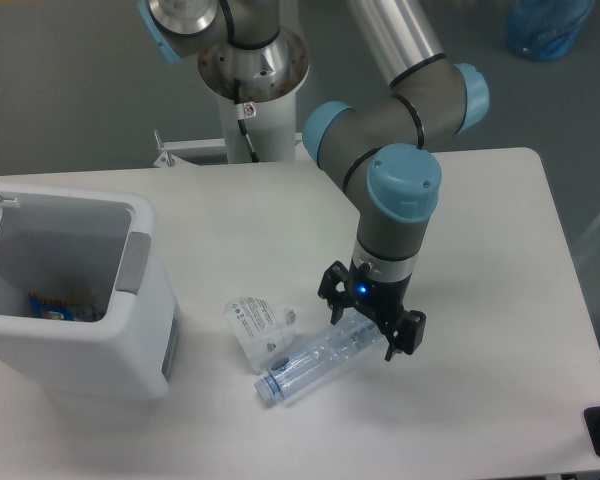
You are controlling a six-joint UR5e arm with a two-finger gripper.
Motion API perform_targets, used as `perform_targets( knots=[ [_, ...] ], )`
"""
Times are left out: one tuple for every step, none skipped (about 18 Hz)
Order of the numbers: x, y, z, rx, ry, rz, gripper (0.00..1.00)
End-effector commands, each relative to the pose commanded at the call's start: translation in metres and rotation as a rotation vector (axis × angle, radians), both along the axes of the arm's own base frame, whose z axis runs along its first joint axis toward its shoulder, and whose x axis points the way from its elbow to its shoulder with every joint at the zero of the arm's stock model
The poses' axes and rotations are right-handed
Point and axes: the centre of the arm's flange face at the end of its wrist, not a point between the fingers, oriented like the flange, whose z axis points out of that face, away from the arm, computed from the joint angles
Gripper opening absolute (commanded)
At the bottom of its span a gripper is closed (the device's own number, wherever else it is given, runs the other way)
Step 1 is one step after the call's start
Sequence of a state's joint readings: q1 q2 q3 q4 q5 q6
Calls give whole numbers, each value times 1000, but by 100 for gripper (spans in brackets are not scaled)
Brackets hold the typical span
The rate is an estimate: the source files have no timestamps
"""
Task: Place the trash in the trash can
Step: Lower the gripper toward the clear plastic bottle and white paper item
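On a white counter (500,220), fingers (331,308) spread well above a crushed clear bottle's (320,358) upper end, crumpled wrapper (257,327) touching it, white trash can (70,300) well apart at left.

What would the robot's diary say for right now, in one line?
phase: grasp approach | gripper: open, well above crushed clear plastic bottle | crumpled whitish wrapper: on table | white boxy trash can: awaiting both

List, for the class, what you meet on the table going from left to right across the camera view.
Trash can → crumpled wrapper → crushed bottle → the arm's hand, open, its fingers well above the bottle's right end.
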State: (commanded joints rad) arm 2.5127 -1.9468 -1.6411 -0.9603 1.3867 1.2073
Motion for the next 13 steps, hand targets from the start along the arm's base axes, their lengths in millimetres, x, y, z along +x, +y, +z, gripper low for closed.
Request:
perform_targets(
  knots=[
    [7, -3, -6, -4, -13, -5, 100],
    [11, -5, -12, -11, -24, -11, 100],
    [19, -2, -16, -16, -30, -33, 100],
    [24, 2, -17, -10, -31, -64, 100],
    [25, 5, -19, 20, -49, -87, 100],
    [26, 7, -18, 34, -59, -90, 100],
    [28, 5, -27, 30, -74, -97, 100],
    [26, 3, -27, 30, -74, -85, 100],
    [21, 1, -26, 26, -72, -77, 100],
    [23, -1, -27, 15, -81, -67, 100],
    [31, -4, -37, 6, -114, -76, 100],
    [33, -6, -37, 3, -119, -61, 100],
    [32, -5, -36, 4, -115, -63, 100]
  ],
)
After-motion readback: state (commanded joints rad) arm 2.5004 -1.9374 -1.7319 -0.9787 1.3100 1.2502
